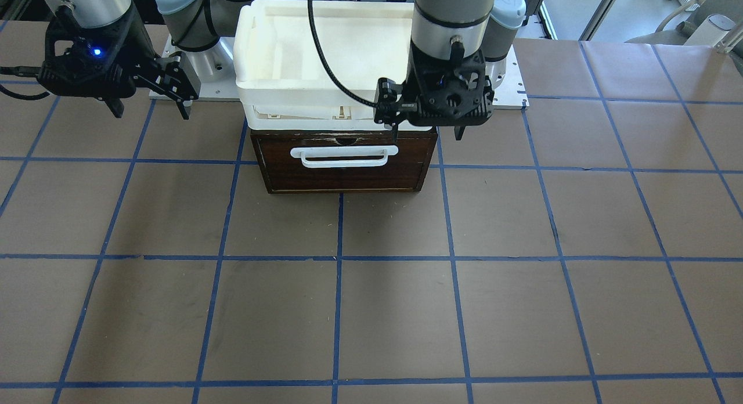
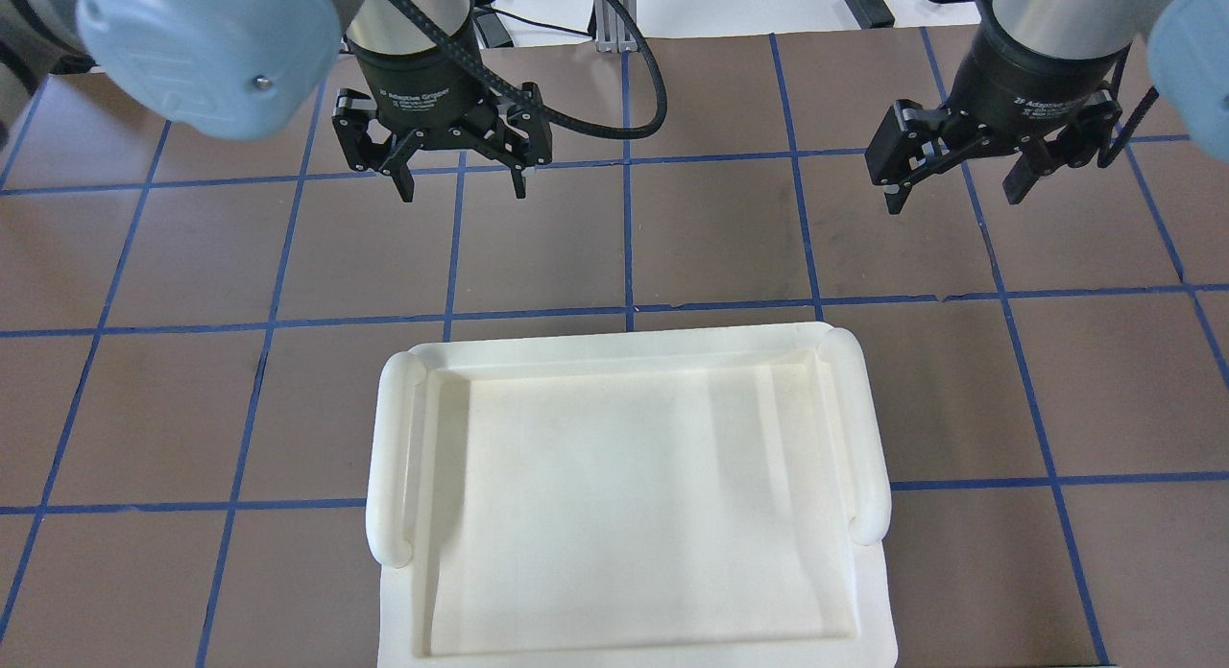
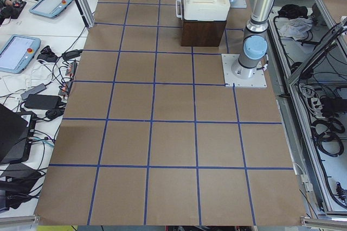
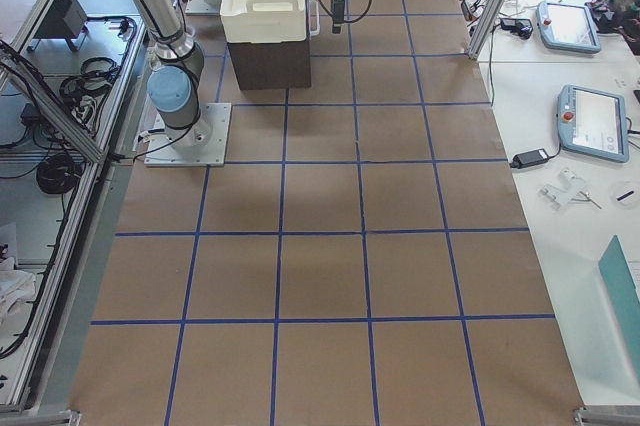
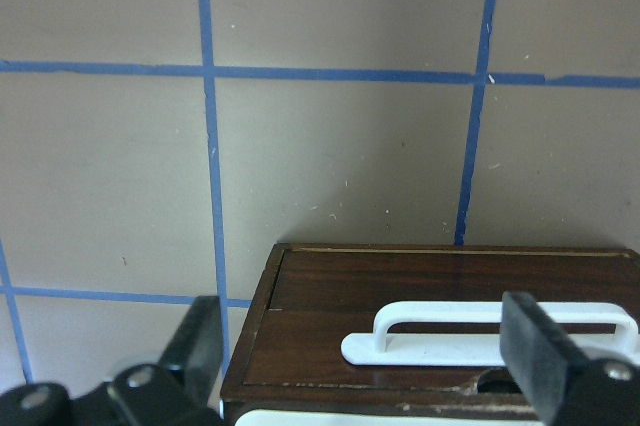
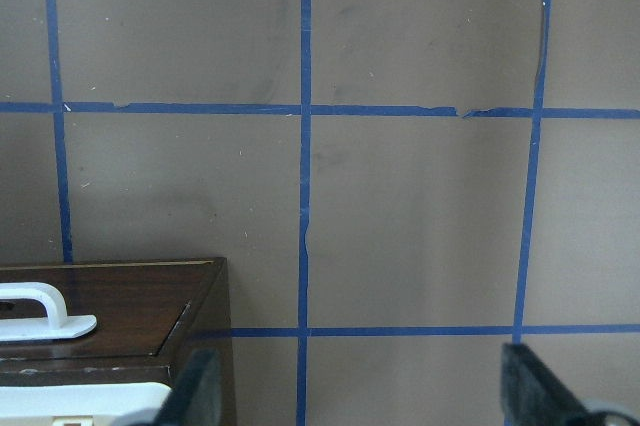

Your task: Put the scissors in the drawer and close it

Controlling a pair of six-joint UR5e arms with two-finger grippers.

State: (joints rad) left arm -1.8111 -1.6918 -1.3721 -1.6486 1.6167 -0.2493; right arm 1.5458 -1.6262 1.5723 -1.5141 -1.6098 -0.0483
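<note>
The left claw (image 2: 465, 188) and right claw (image 2: 953, 196) stand wide, empty. The drawer (image 1: 348, 175) is rigid, probably light-sliding; grip its white bar handle (image 1: 345, 156). No scissors visible.

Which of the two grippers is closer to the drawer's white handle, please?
The left gripper: it hangs open right at the front of the drawer, beside the white handle. The right gripper, also open, stands well off to the side.
</note>
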